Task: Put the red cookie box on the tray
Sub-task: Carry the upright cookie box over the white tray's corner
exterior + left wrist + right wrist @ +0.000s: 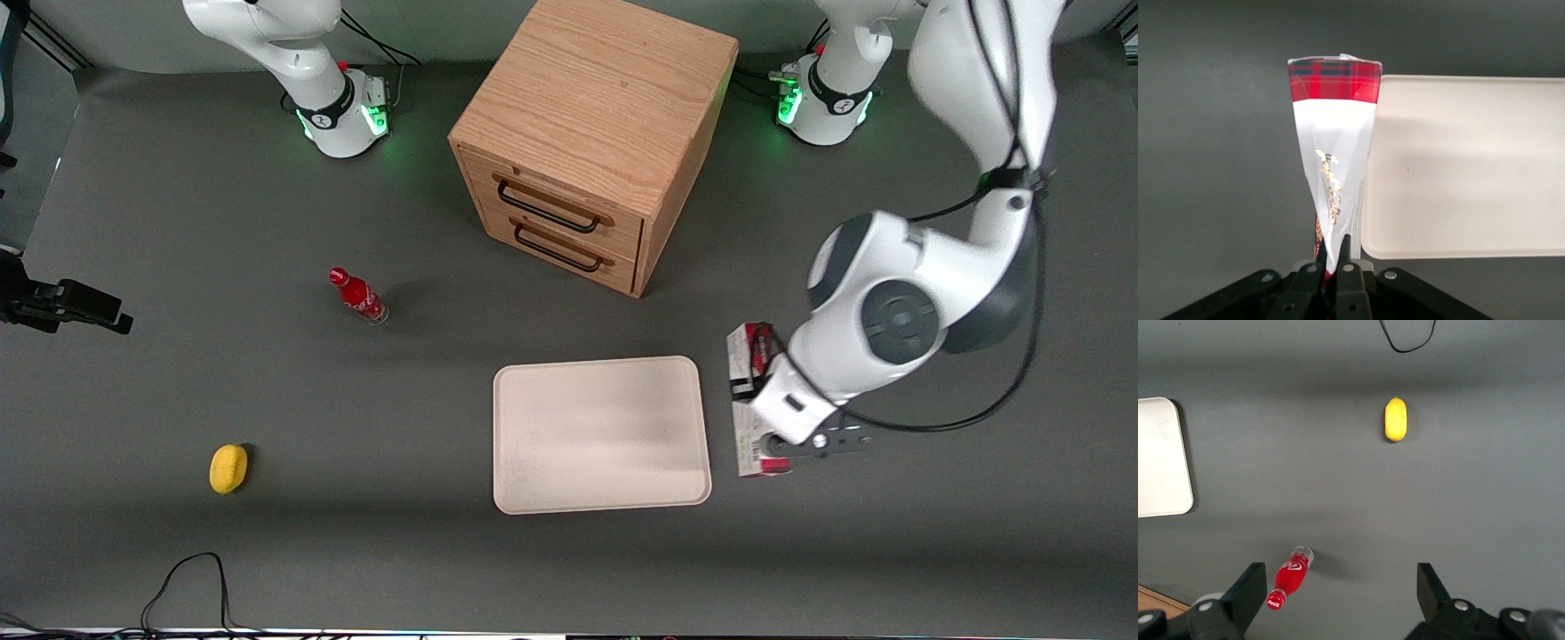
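The red cookie box (745, 356) is beside the tray (600, 436), toward the working arm's end of the table. My left gripper (772, 402) is over it from above, shut on its upper edge. In the left wrist view the box (1333, 133) runs away from the fingers, with a white face and a red tartan end. The gripper (1333, 248) pinches it between both black fingertips. The cream tray (1471, 167) lies right alongside the box, with nothing on it. I cannot tell whether the box rests on the table or hangs above it.
A wooden two-drawer cabinet (596, 133) stands farther from the front camera than the tray. A small red bottle (357, 297) and a yellow fruit (228, 468) lie toward the parked arm's end. A black cable (187, 578) loops at the table's front edge.
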Controlling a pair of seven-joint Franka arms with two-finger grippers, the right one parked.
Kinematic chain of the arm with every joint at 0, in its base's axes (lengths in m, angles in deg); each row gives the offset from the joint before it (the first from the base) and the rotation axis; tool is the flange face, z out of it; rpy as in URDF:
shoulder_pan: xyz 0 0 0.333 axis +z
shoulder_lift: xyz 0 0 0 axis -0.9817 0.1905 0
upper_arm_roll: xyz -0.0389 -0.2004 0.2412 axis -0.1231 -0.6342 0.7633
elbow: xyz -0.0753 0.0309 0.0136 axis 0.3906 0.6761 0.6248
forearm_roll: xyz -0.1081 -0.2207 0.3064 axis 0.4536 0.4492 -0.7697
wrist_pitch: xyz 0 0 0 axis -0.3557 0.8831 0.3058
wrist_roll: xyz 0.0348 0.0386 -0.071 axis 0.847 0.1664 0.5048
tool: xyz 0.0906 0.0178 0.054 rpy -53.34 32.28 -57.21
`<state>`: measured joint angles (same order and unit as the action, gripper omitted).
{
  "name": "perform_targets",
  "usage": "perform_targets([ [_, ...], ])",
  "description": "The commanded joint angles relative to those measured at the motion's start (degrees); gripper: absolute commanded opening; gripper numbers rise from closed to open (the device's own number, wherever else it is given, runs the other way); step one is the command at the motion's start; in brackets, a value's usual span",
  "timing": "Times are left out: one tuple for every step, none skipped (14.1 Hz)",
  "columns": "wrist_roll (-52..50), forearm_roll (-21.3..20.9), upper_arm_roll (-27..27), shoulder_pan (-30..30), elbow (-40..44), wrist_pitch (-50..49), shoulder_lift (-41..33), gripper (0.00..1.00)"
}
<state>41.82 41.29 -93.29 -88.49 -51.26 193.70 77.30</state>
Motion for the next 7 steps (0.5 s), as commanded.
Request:
perform_targets([
  [-4.43, -3.71, 1.00, -4.76, 6.91, -0.34, 7.05, 0.00],
  [-5.49, -4.33, 1.08, -5.64, 6.91, 1.67, 8.29, 0.00],
  [-6.37, -5.20, 1.17, -6.43, 6.91, 2.82, 9.26, 0.00],
  [-7.16, -5.73, 1.26, -6.78, 7.08, 3.79, 10.22, 0.00],
  [-7.34, -5.91, 1.26, -7.05, 7.09, 5.63, 11.10, 0.00],
  [-7.43, -6.35, 1.43, -7.83, 7.09, 6.34, 11.72, 0.00],
  [-7.43, -7.14, 3.09, -8.89, 6.91, 6.44, 12.16, 0.00],
])
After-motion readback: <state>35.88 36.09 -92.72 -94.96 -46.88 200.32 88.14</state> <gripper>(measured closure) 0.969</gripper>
